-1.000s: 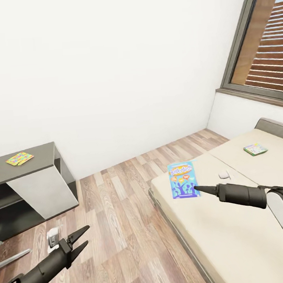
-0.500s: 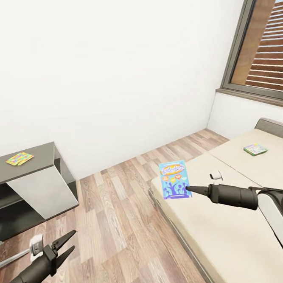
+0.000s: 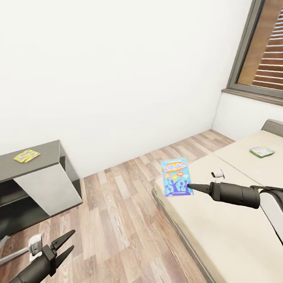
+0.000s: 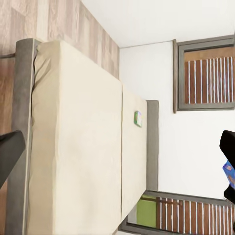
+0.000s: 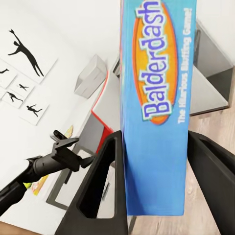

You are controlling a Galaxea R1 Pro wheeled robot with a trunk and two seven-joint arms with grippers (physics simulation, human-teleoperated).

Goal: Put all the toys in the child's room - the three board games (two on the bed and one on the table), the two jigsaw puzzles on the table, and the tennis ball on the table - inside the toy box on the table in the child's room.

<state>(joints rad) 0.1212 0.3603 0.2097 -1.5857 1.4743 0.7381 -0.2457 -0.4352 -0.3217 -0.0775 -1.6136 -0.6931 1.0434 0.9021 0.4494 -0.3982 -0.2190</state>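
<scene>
White walls, wood-plank floor, dark-framed window with slatted shutter at 2 o'clock, beige mattress on grey frame at 4 o'clock, dark grey desk wing at 9 o'clock, black silhouette pictures on a wall.

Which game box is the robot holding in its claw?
The blue Balderdash box, pinched in the right claw above the bed's edge. The other, green-edged game box lies flat on the bed, far off by the headboard.
</scene>
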